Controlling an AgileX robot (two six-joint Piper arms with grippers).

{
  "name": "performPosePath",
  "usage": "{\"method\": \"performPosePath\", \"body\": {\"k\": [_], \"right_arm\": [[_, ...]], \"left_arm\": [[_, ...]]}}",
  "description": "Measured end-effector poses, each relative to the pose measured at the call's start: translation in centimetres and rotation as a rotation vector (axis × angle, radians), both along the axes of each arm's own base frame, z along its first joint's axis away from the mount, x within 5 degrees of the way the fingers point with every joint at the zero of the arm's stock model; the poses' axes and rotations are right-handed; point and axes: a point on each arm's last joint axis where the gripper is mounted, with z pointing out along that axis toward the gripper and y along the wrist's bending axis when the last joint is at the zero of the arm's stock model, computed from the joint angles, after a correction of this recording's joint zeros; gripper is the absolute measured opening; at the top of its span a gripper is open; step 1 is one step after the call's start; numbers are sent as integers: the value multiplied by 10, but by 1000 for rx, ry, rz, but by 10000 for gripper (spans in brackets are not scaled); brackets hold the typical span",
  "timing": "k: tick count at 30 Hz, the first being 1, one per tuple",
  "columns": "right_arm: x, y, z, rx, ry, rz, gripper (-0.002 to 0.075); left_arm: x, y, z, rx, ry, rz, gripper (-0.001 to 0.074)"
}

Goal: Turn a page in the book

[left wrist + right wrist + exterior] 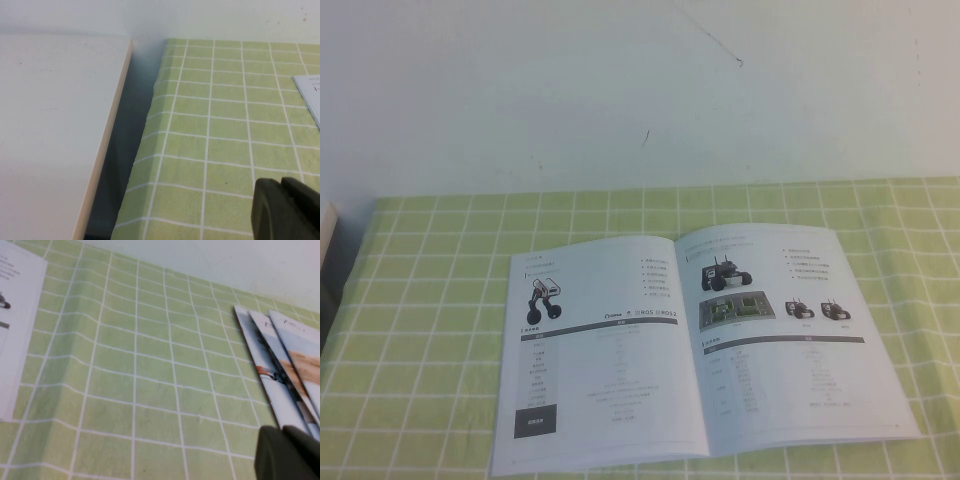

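The book [690,345] lies open and flat on the green checked tablecloth [420,300]. Its right-hand page [790,340] shows black wheeled robots, a green board picture and a text table. Neither arm appears in the high view. In the left wrist view my left gripper [281,192] hovers shut over bare cloth near the table's left side, with a corner of the book [310,92] far ahead of it. My right gripper [282,432] is shut and holds nothing, over the cloth right of the book [15,315], whose edge shows.
A white board [50,125] runs along the table's left edge, separated from it by a dark gap [125,150]. Three fanned magazines [285,365] lie close beside the right gripper. A white wall [640,90] stands behind the table.
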Motion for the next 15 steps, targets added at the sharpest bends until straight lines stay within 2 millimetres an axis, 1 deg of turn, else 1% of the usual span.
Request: {"method": "performPosePath", "body": {"k": [7,15], "right_arm": [[0,0,0,0,0,0,-3],[0,0,0,0,0,0,-3]], "left_arm": [[0,0,0,0,0,0,-4],[0,1,0,51,7,2,-4]]}}
